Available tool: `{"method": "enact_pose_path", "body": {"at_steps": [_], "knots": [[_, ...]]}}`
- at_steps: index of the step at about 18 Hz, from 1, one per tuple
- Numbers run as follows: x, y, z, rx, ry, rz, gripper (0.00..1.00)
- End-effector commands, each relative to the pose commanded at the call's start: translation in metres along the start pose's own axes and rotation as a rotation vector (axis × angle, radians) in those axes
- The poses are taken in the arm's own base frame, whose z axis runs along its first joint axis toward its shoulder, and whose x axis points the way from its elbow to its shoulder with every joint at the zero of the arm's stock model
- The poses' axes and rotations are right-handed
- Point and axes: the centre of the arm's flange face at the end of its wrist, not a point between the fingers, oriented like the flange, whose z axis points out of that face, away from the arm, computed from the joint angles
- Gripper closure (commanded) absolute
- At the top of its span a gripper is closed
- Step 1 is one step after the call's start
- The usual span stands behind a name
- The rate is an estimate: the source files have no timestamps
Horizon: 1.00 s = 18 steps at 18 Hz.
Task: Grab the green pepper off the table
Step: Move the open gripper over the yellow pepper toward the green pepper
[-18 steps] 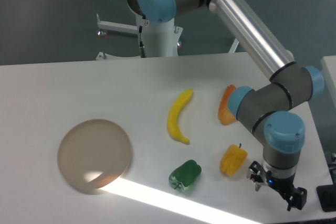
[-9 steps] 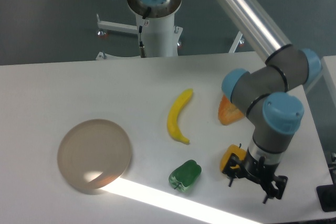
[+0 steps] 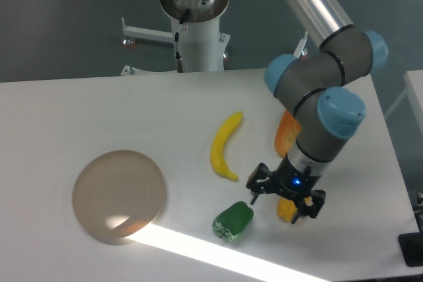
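Since a moment ago, my hand (image 3: 285, 197) has slid left across the table (image 3: 79, 104), from past the yellow pepper (image 3: 287, 209) to just right of the green pepper (image 3: 233, 220).

Far left sits the round plate (image 3: 119, 194), with a bright strip of light crossing its bottom edge. Next comes the banana (image 3: 224, 145). Below it, near the front, lies the green pepper, alone on the table. My hand hangs just above and beside it, open, fingers spread, holding nothing. It now hides most of the yellow pepper. The orange pepper (image 3: 286, 133) peeks out behind my arm.

I think the green pepper is light, hard and shiny, so it could slip. I would pinch it across its fat middle, over two flat sides, not on the bumps.
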Motion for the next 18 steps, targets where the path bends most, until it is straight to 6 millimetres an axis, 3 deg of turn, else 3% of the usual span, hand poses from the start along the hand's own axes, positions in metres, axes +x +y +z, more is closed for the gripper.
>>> {"method": "enact_pose_path", "body": {"at_steps": [6, 18], "knots": [[0.017, -0.004, 0.020, 0.000, 0.004, 0.033, 0.00], [0.025, -0.008, 0.052, -0.030, -0.072, 0.094, 0.00]]}}
